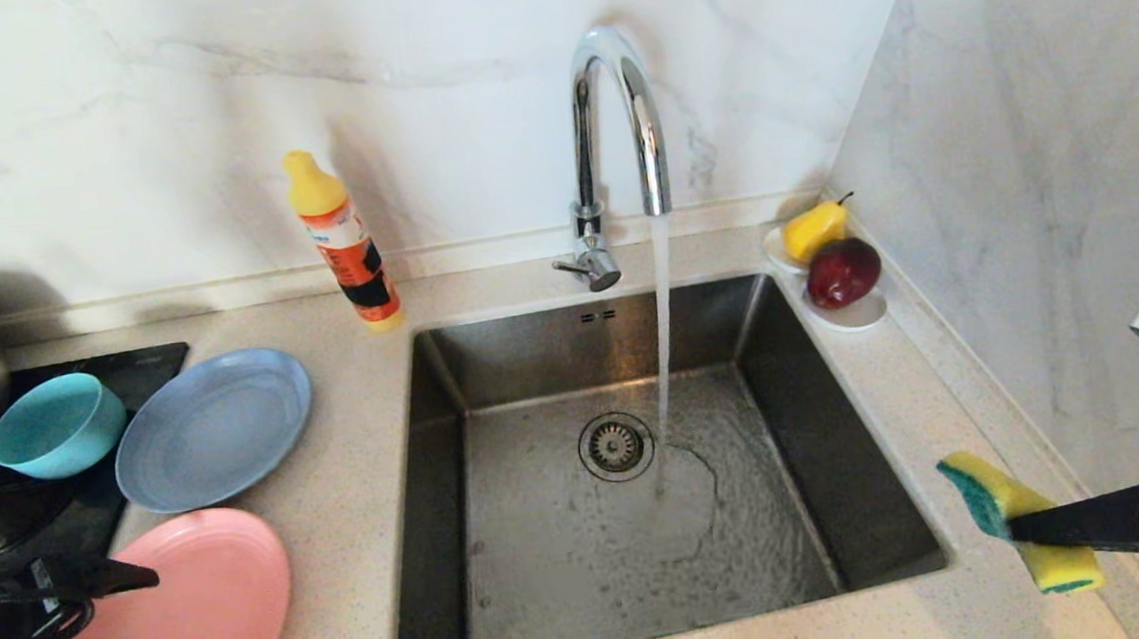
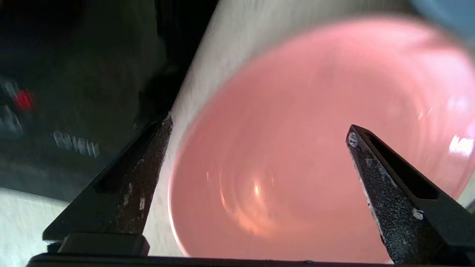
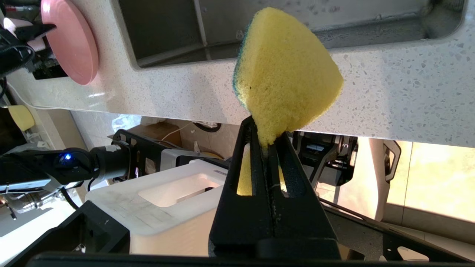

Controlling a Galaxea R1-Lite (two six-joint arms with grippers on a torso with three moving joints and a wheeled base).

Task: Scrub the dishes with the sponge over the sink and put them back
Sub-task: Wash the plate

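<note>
Sink [image 1: 844,441]: set in the worktop, square steel basin, holds no dish. Water runs from the faucet [image 1: 615,106] and pools round the drain strainer [image 1: 617,446].

Sponge [image 1: 994,505]: yellow, green scouring face. Clamped between the closed fingers of the right gripper [image 1: 1020,529], which hangs over the worktop at the sink's front right corner, beside the basin and not over it.

Salmon-pink plate [image 1: 189,612]: flat on the worktop at its front edge, left of the sink. The left gripper [image 2: 256,129] stands above its left rim with fingers spread wide and nothing between them.

Grey-blue plate [image 1: 211,430]: flat on the worktop, behind the salmon-pink plate, touching or just overlapping the hob's corner.

Teal bowl [image 1: 56,426]: upright on the black hob [image 1: 102,367], just beside the grey-blue plate.

Pale pink plate: only a sliver at the head view's left edge might be it; not certain.

Not of the task: detergent bottle [image 1: 344,245] at the sink's back left corner; white dish with pear and apple [image 1: 842,280] at its back right corner.

Progress, as judged: no dish is over the sink or under the sponge. Which pieces are already scrubbed cannot be read from their surfaces. The left gripper looks either about to take the salmon-pink plate or just free of it.
</note>
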